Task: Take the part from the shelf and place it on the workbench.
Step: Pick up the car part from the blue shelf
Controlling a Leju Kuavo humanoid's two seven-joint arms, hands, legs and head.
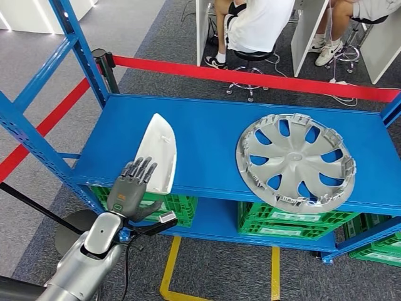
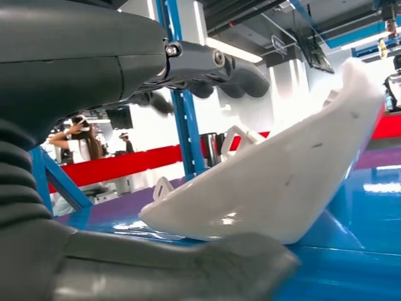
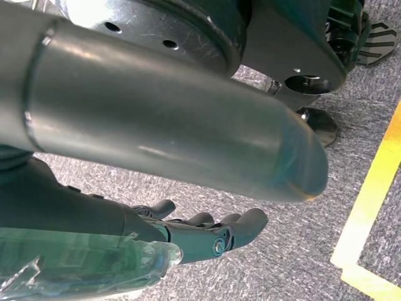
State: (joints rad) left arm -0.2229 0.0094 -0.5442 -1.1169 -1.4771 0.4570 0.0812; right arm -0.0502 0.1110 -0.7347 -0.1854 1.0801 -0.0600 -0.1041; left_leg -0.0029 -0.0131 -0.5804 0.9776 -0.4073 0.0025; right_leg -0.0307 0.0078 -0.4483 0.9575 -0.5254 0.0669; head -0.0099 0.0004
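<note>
The left hand [image 1: 128, 191] reaches over the front edge of the blue shelf [image 1: 208, 144], its fingers spread over the near end of the white part [image 1: 158, 153]; in the left wrist view the thumb lies below the part and the fingers above it, apart and not clamped. The part rests on the shelf's left side. A silver wheel cover [image 1: 296, 161] lies well to its right. The right hand [image 3: 208, 235] hangs over the grey carpet [image 3: 293, 251], fingers loosely extended, holding nothing.
</note>
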